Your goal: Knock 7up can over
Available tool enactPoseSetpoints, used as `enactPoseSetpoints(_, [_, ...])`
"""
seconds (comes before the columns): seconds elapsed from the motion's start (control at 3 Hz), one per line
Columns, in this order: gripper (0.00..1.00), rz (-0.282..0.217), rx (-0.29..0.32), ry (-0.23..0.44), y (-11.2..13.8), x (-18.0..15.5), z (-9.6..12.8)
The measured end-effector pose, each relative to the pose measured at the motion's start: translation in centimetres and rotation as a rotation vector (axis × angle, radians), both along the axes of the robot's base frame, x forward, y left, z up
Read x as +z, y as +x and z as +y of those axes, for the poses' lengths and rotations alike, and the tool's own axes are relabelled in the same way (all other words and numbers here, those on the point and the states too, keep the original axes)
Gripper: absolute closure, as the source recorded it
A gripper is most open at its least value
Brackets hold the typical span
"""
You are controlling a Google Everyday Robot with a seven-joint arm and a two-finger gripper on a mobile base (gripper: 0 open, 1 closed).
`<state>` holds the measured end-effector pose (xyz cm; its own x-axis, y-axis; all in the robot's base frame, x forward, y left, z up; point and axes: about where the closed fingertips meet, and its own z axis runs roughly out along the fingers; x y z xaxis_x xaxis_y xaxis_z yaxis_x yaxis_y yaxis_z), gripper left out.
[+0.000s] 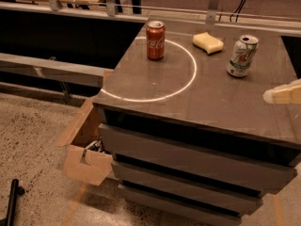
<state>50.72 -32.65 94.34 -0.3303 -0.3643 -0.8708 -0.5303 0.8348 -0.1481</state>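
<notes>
Gripper (pixel 283 94) at the right edge of the camera view, over the right side of the table (pixel 155 86). Shows only as a short, pale stub, cut off on its right by the edge of the view. Cream to pale yellow in colour: whiter along the top, warmer and more yellow along the lower band. Ends on its left in a soft, rounded tip and widens away from that tip. Looks smooth and matte, with a faint darker line running lengthwise between the whitish upper part and the yellowish lower part. Cannot tell any cables, screws or markings on it.
</notes>
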Motion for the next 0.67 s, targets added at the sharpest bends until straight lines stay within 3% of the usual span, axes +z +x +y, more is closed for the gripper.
enactPoseSetpoints(0.67, [0.0, 0.0, 0.027, 0.04, 4.5, -2.1, -0.5])
